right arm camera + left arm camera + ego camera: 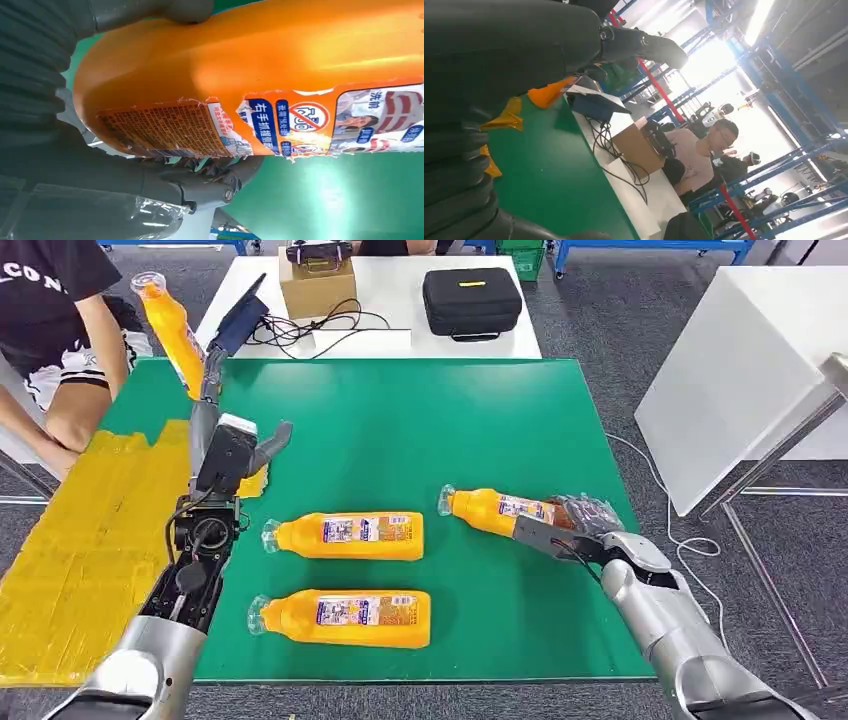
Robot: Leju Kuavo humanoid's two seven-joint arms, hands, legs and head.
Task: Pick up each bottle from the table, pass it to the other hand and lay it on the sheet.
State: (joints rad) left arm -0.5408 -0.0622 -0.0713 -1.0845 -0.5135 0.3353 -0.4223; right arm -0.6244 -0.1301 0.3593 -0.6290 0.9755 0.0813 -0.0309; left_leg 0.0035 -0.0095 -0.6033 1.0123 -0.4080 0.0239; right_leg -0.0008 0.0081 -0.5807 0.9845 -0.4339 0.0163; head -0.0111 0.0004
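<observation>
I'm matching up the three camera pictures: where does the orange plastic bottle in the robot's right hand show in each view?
Head view: the orange plastic bottle lies at right of centre on the green mat, its base in the right hand.
Left wrist view: not in it.
Right wrist view: the bottle spans the picture, fingers along its label.
Shared landmark: the green mat.

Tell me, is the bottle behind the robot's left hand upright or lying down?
Roughly upright, leaning a little: the bottle stands on the table behind the left hand, neck up.
</observation>
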